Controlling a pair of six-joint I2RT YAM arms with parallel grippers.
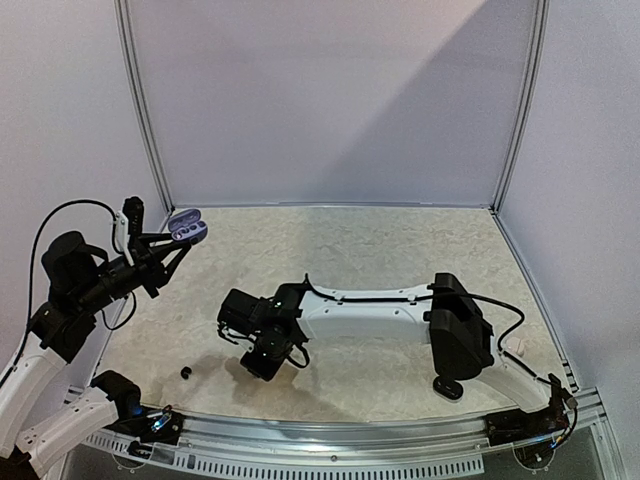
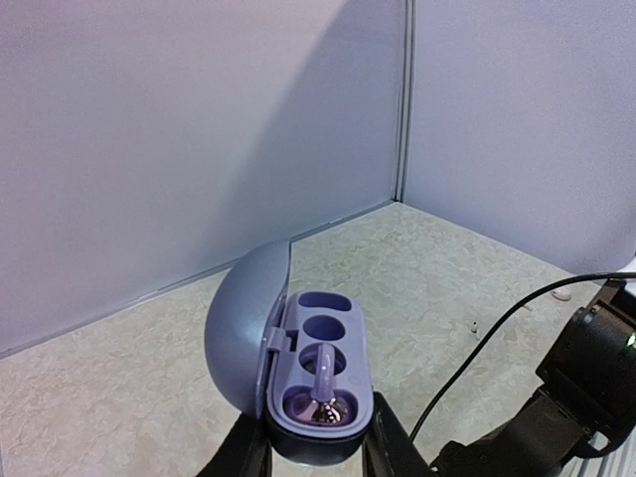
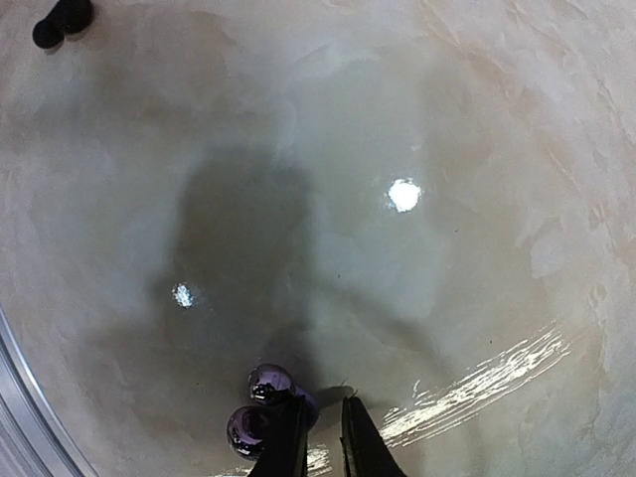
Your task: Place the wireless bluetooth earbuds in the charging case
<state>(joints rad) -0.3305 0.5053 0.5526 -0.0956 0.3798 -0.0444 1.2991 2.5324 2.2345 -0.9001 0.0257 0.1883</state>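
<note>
The charging case [image 2: 318,373] is lavender and stands open, lid swung left. My left gripper [image 2: 316,435] is shut on its near end and holds it raised at the table's left side [image 1: 188,228]. One earbud [image 2: 326,396] sits in the nearest slot, stem pointing up; the other slots show empty. A glossy purple earbud [image 3: 260,399] lies on the table against the outer side of my right gripper's left finger [image 3: 290,442]. My right gripper [image 3: 324,399] hangs low over the table [image 1: 262,362] with only a slim gap between its jaws. Part of that earbud is hidden behind the finger.
A tiny black bud [image 1: 185,373] lies near the front left edge, and in the right wrist view it shows at the top left corner [image 3: 62,18]. A small white piece [image 2: 475,326] lies on the beige tabletop. White walls close off the back and sides.
</note>
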